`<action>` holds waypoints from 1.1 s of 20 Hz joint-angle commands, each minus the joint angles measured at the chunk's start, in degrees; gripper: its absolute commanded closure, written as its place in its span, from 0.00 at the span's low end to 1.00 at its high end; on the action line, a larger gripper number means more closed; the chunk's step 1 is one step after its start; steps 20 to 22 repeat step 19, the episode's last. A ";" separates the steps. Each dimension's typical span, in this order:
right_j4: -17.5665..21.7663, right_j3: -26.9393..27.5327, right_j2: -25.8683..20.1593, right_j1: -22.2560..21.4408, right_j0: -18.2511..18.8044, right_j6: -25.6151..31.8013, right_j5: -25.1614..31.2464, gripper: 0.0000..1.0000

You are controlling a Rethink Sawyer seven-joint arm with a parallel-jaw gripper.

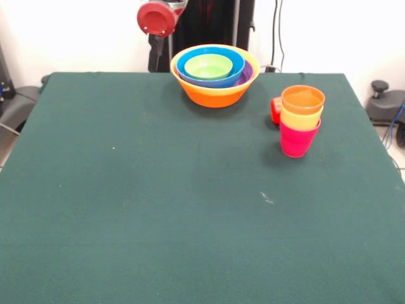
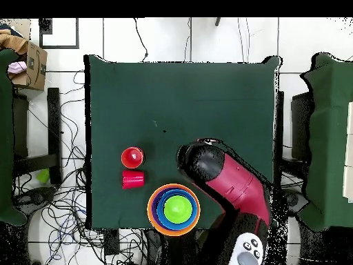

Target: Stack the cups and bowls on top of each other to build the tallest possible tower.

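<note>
Several bowls sit nested near the table's far edge: a large orange bowl (image 1: 215, 95) (image 2: 153, 212) holds a purple bowl (image 1: 247, 75), a blue bowl (image 1: 218, 79) (image 2: 163, 207) and a small green bowl (image 1: 209, 66) (image 2: 177, 209). To the right stands a cup stack: the orange cup (image 1: 303, 99) sits in the yellow cup (image 1: 301, 119), which sits in the magenta cup (image 1: 297, 142). From above the cup stack (image 2: 132, 157) shows as one. A red cup (image 1: 276, 111) (image 2: 133, 179) lies on its side just behind it. The red and black arm (image 1: 157, 19) (image 2: 224, 181) hangs left of the bowls, touching nothing; I cannot make out its gripper.
The dark green table (image 1: 158, 202) (image 2: 207, 96) spreads in front of the bowls and cups. Cables (image 2: 62, 207) and a cardboard box (image 2: 31, 62) lie on the floor beside it.
</note>
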State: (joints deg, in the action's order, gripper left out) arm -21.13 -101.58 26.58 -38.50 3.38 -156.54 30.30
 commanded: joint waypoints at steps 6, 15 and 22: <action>13.68 -0.65 -10.99 -2.45 2.51 14.30 1.29 0.00; 20.62 -0.39 -15.03 -4.47 7.59 14.70 2.23 0.00; 22.50 -0.87 -15.84 -5.86 9.88 13.61 2.71 0.00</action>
